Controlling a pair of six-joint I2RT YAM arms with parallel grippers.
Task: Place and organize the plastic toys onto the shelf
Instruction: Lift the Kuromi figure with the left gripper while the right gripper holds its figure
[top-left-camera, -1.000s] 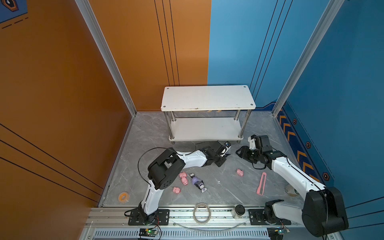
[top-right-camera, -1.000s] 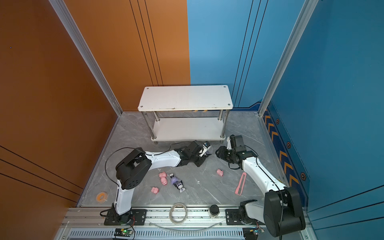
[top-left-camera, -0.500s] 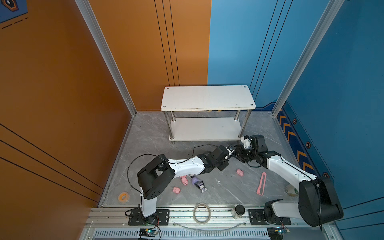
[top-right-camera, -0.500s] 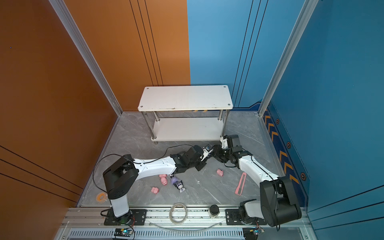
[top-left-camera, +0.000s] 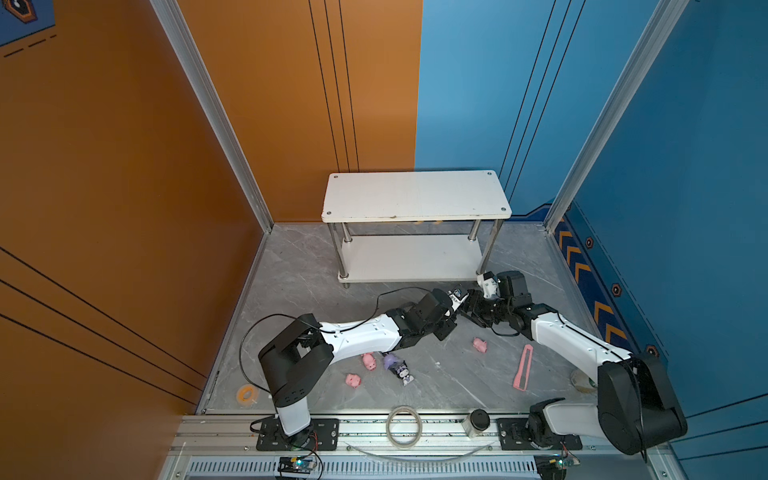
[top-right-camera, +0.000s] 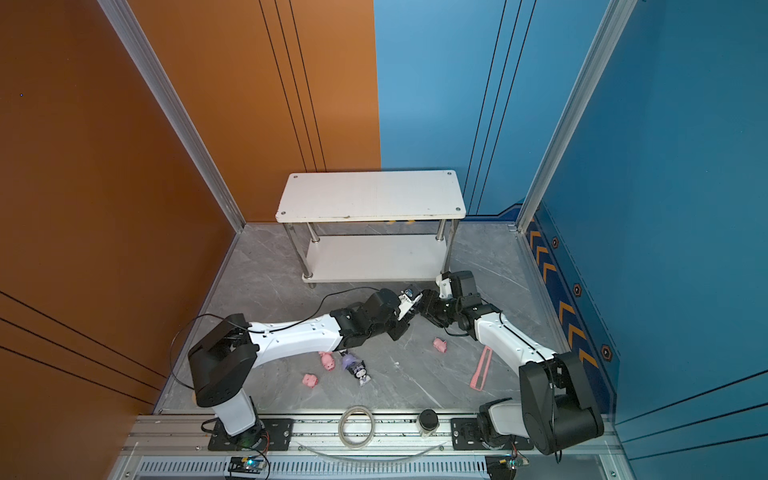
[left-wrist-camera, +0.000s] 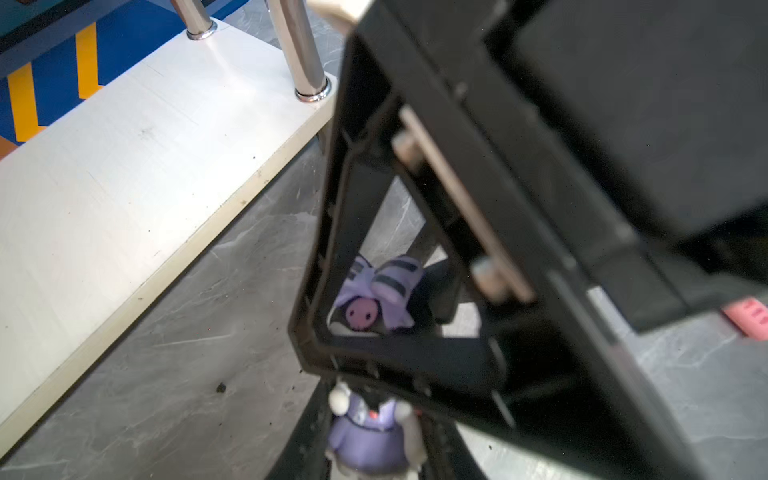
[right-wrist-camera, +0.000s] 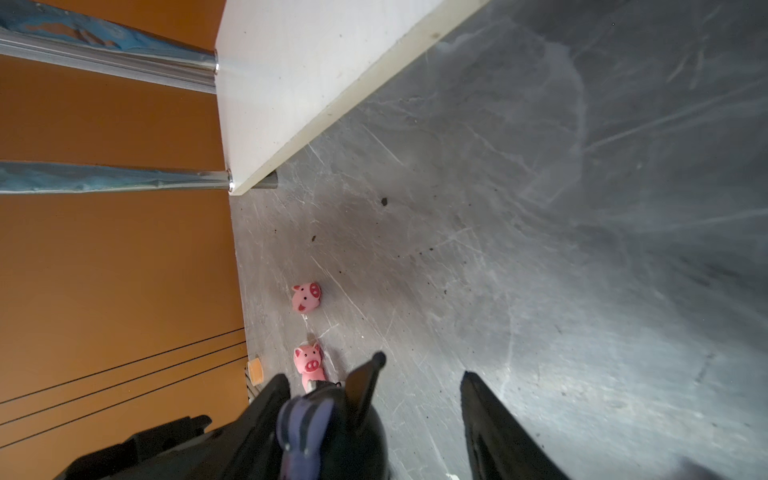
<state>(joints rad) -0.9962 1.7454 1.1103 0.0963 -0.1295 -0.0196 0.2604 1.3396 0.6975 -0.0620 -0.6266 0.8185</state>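
Left gripper (top-left-camera: 459, 297) is clamped on a figure (left-wrist-camera: 368, 432), pinching its purple-dressed body well above the floor (top-left-camera: 436, 374), just in front of the shelf (top-left-camera: 415, 195). Right gripper (right-wrist-camera: 374, 376) meets it tip to tip. Its jaws stand apart round the figure's head, one close by the black ear and bow, the other clear of it, so it grips nothing yet

The figure looks like hard moulded plastic: light, stiff and smooth, with a big head on a narrow body. Its ears are thin points that would likely slip from the pads or snap. The safer hold is probably flat across the sides of the head, or across the trunk. The pigs are short and rounded, so an off-centre pinch could squirt one out. Each is best taken low across its flanks

Three pigs lie on the floor. One pig (top-left-camera: 369, 360) and a second pig (top-left-camera: 353, 379) sit close together by the left arm, and a third pig (top-left-camera: 480, 345) sits apart, nearer the right arm. Besides the held figure, a purple-and-black figure (top-left-camera: 398, 368) lies beside the pair of pigs. It may be one lying down or two touching, as it is too small to tell. There is one shelf with two boards, and no toy shows on either. One pink strip (top-left-camera: 523, 368) lies by the right arm
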